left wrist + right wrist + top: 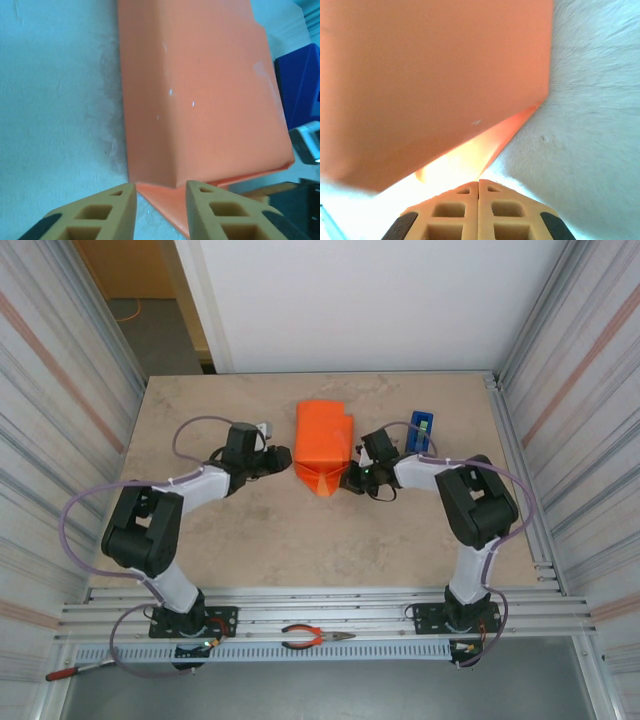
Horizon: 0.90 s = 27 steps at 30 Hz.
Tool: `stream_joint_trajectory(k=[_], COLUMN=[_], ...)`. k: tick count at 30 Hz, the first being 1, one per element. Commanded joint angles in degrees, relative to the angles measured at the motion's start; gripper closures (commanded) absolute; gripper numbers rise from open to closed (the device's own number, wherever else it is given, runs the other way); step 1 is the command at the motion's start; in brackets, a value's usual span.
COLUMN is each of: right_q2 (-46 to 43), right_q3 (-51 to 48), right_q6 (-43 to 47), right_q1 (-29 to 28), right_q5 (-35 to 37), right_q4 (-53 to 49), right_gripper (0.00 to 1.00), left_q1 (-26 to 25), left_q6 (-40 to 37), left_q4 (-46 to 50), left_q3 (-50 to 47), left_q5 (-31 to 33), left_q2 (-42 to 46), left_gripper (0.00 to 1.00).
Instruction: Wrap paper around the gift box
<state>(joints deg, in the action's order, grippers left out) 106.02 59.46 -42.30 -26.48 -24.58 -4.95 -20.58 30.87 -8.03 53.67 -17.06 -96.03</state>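
The gift box [323, 435] is an orange block in the middle of the table, covered by the paper [200, 90]. At the block's near end the paper runs into a pointed flap [322, 481] lying on the table. My left gripper [283, 459] is at the block's left near corner. In the left wrist view it [161, 192] is open, with a triangular fold of paper [172, 202] lying between the fingers and untouched. My right gripper [351, 480] is at the right near corner. Its [479, 184] fingers are shut together, tips at the edge of the paper [430, 75] flap.
A blue tape dispenser [422, 432] stands just right of the block, behind the right gripper, and shows as a blue shape [300, 85] in the left wrist view. Red-handled pliers [315, 638] lie on the front rail. Corrugated walls close both sides.
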Motion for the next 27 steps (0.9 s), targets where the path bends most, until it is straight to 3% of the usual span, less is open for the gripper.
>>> stream_joint_trajectory(k=[1,3,7,10,14,19,27], right_q2=[-6.8,-8.2,-6.8,-3.0,3.6,9.7,10.1], right_q3=[2.4,3.9,8.4,12.5,18.2,21.8,19.8], right_q6=[2.9,3.2,2.5,1.9,0.6,-1.5,-1.8], right_q1=[2.2,4.0,8.0,9.7,10.4,9.2,6.3], right_q5=[-1.3,-0.8,-0.9,-1.4,-3.3,-6.2,-8.0], right_q4=[-5.6,-7.1,-8.0,-8.1,-8.1,-6.0,-4.4], right_gripper=[0.99,0.87,0.47,0.32,0.28,0.31,0.52], left_q1=[1.4,2.1,3.5,3.7,3.7,2.5,-0.7], left_q6=[-2.6,-4.0,-4.6,-5.4,-4.8,-3.6,-0.9], left_q4=[4.8,7.5,11.2,14.4,15.9,14.3,7.8], left_q3=[8.1,12.8,20.3,25.6,29.3,28.5,19.2], left_q5=[-4.2,-5.1,-7.5,-9.1,-11.3,-12.2,-12.2], left_q2=[-2.7,-5.6,-11.4,-16.2,-20.7,-21.7,-17.2], left_gripper=[0.58,0.54,0.45,0.42,0.41,0.45,0.57])
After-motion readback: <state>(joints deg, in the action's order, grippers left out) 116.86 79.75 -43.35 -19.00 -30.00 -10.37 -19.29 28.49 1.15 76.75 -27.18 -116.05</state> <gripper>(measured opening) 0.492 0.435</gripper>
